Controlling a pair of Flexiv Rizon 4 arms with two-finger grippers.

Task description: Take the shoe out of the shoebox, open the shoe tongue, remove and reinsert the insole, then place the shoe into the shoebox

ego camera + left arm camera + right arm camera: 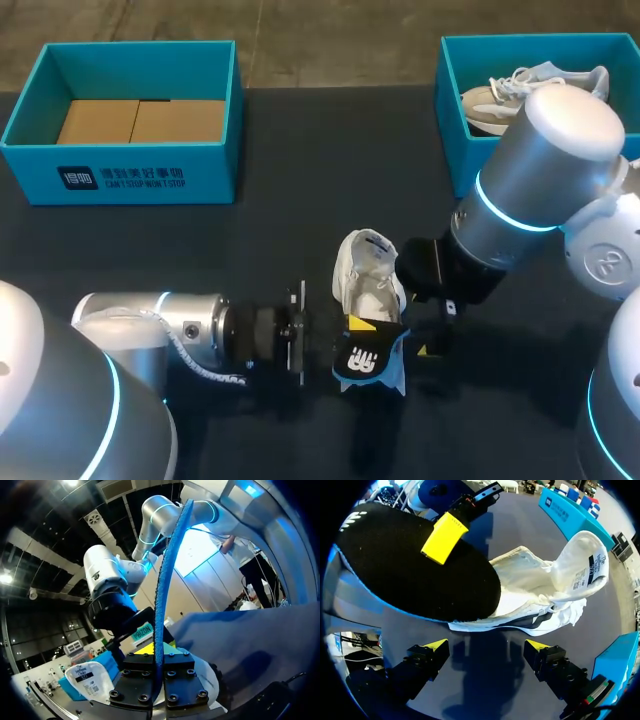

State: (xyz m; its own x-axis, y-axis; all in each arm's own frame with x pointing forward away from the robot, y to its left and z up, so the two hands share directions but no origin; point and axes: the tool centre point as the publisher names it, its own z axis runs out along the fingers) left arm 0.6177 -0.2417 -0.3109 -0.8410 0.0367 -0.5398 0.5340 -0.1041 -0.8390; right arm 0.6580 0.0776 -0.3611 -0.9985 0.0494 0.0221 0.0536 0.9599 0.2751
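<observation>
The left shoebox [120,178] sits in the upper left of the frame, with cardboard [140,120] in it. The right shoebox [452,150] sits in the upper right, a second shoe [495,100] inside. The shoe [368,270] lies mid-frame on the table [300,240]. The insole [368,365] overlaps its lower end, clamped in the left gripper [355,330] reaching from the left. The right gripper [438,330] hangs just right of the shoe, fingers apart.
</observation>
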